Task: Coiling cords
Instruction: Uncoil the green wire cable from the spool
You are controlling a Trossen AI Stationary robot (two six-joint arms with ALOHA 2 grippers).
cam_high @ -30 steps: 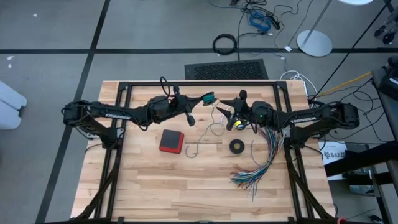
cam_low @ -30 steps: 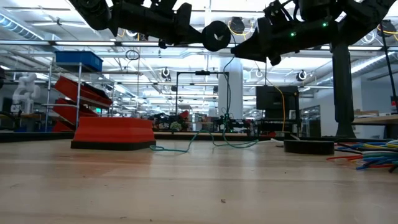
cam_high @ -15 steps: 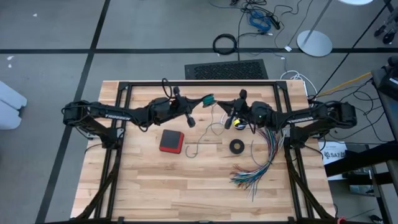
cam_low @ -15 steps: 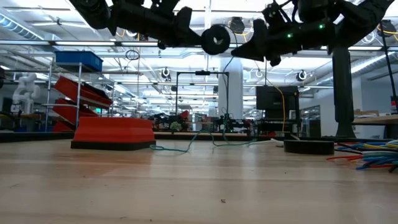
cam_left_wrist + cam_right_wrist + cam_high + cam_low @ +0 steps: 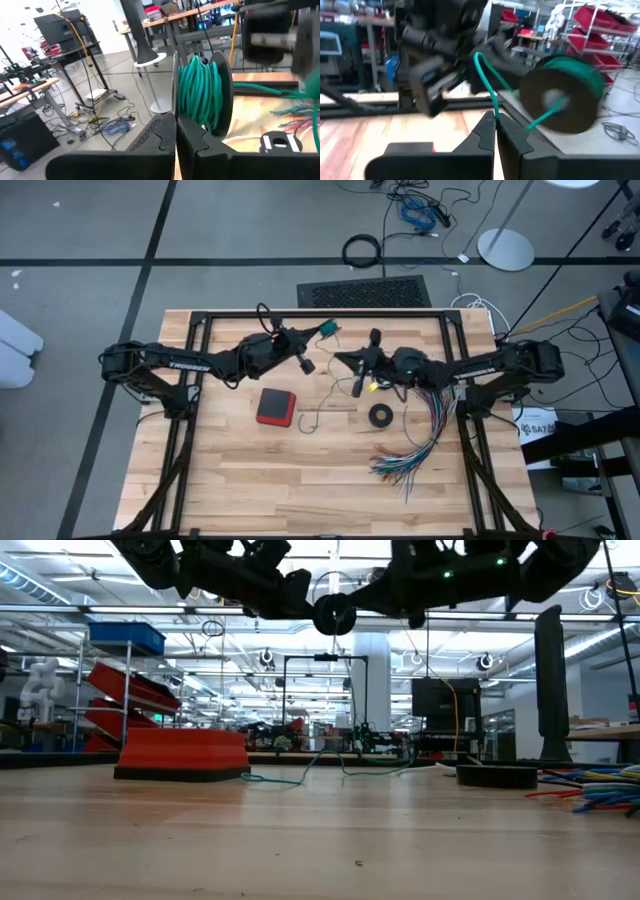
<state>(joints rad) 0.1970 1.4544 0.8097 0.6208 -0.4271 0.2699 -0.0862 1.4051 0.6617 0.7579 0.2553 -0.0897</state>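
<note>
Wooden table [image 5: 300, 470] amid workshop benches

Blurring across the right wrist view: teal-green cord [image 5: 487, 82] and its dark spool [image 5: 560, 102], edges smeared. Smearing at three o'clock in the left wrist view, a dark arm part [image 5: 280, 35], identity unclear. Running off the low view at three o'clock, multicoloured wires [image 5: 590, 790].
</note>
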